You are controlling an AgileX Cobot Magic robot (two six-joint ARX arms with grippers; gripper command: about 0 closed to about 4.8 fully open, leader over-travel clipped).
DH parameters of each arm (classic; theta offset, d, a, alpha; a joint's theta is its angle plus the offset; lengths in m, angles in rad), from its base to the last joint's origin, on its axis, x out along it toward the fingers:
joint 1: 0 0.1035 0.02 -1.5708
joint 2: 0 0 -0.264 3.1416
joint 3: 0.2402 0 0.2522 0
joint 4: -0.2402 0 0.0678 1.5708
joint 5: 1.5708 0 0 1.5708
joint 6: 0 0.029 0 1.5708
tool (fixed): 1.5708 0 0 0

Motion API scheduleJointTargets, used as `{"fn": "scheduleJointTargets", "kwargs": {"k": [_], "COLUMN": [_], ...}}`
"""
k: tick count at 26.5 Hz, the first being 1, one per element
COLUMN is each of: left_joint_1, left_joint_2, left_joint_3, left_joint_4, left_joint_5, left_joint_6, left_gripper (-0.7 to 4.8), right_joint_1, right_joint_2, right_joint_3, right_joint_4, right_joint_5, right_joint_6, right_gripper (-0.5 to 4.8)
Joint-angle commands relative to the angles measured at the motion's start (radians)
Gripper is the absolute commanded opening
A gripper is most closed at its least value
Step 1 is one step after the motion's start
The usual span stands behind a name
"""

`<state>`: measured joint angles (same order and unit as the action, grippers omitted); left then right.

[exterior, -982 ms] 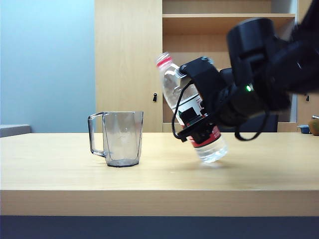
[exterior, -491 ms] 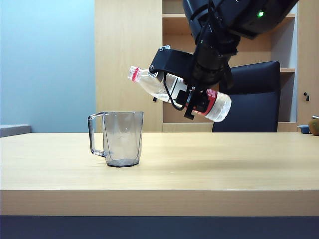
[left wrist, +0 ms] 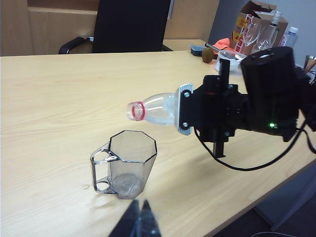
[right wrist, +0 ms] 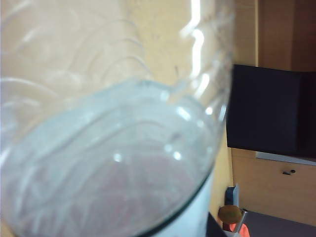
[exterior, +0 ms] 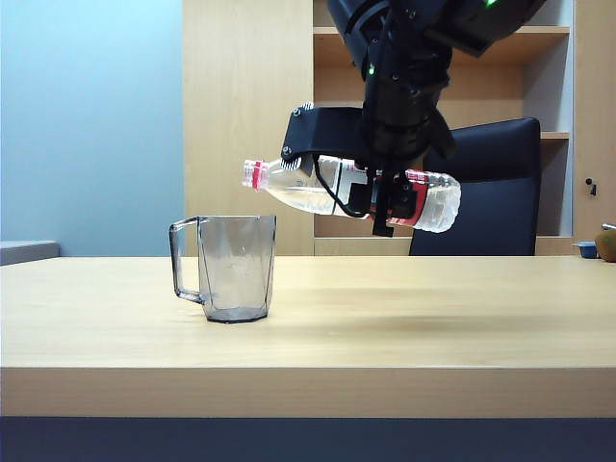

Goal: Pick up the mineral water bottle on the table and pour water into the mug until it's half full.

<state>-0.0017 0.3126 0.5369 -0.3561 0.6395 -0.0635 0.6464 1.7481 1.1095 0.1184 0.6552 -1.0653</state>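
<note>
the right tool (exterior: 380,192) is clamped around the label section of the mineral water bottle (exterior: 298,185), holding it nearly level above the tabletop (exterior: 433,318). the open neck sits above the mug (exterior: 236,267), within the width of its rim. the mug appears empty. risk: the neck is not centred over the mug, so further tilt could send water (right wrist: 98,163) past the rim. the left tool (left wrist: 140,222) hangs nearer the camera than the mug, tips together, holding nothing.

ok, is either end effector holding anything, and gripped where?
The right end effector grips the mineral water bottle around its labelled midsection, bottle nearly horizontal above the mug. The left end effector holds nothing.
</note>
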Motion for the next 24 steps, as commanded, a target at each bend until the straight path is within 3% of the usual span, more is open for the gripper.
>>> {"fn": "scheduleJointTargets", "kwargs": {"k": [1,10,24], "left_joint_1": [0.0,0.0,0.0], "left_joint_2": [0.0,0.0,0.0], "left_joint_3": [0.005,0.005,0.005], "left_joint_4": [0.013,0.013,0.013], "left_joint_5": [0.0,0.0,0.0], "left_joint_6": [0.003,0.003,0.003], "left_gripper": [-0.06,-0.06,-0.06], "right_joint_1": [0.003,0.018,0.047], "right_joint_2": [-0.05,-0.095,-0.096], "right_joint_3": [-0.015,-0.06,-0.059], "right_joint_4": [0.042,0.0,-0.032], "right_joint_5": [0.015,0.001,0.112], "right_joint_6": [0.02,0.016,-0.122], "right_gripper": [2.64,2.63,2.64]}}
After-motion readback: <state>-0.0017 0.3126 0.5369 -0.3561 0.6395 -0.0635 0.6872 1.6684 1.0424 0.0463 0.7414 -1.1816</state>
